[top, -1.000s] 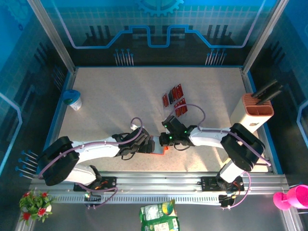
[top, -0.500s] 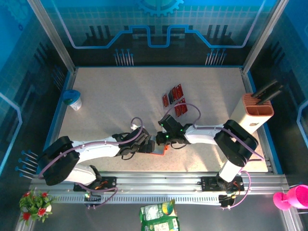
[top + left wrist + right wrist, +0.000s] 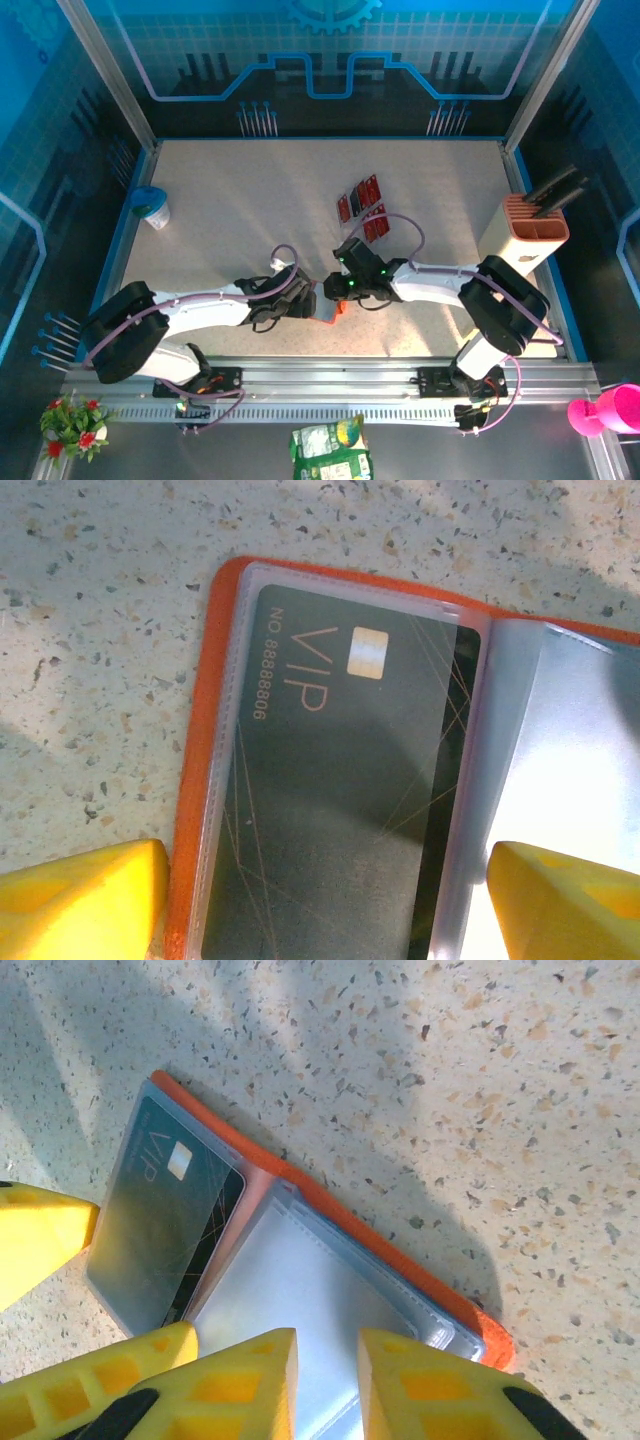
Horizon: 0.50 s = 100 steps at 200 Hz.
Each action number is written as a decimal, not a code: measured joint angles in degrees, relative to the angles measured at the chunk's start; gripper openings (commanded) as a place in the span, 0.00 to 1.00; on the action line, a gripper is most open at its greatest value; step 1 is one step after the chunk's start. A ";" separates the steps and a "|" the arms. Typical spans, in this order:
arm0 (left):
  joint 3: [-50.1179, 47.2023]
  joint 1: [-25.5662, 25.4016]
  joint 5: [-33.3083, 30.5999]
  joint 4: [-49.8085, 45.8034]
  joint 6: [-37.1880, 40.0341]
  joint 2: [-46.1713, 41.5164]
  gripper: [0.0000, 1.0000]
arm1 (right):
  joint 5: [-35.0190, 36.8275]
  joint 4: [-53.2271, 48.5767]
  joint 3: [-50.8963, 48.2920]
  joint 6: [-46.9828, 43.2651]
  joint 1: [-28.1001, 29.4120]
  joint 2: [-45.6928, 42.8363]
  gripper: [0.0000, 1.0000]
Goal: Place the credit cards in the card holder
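Note:
The orange card holder (image 3: 192,780) lies open on the speckled table near the front edge, between my two grippers (image 3: 333,310). A black VIP credit card (image 3: 340,780) sits inside its left clear sleeve (image 3: 165,1210). My left gripper (image 3: 325,905) is open, with one yellow finger outside the orange edge and the other over the clear pages. My right gripper (image 3: 328,1360) hovers over the holder's (image 3: 400,1250) right clear page, its jaws a narrow gap apart with nothing between them. Several red and black credit cards (image 3: 362,195) lie loose farther back on the table.
A tall salmon-and-white box with black tools (image 3: 530,225) stands at the right edge. A blue-and-white cup (image 3: 152,207) sits at the far left. Both forearms meet over the front middle of the table.
The right arm swung slightly left and came back. The holder and the loose cards have stayed in place.

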 measured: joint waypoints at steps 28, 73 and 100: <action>-0.07 0.00 -0.07 0.13 -0.02 0.00 0.83 | -0.07 0.22 -0.46 0.74 0.00 0.04 0.27; -0.50 0.00 -0.33 0.48 -0.02 -0.20 0.82 | -0.09 1.33 -0.96 1.99 0.00 0.35 0.30; -0.70 0.00 -0.26 0.90 -0.07 -0.50 0.87 | 0.00 1.73 -1.49 2.21 0.00 0.02 0.31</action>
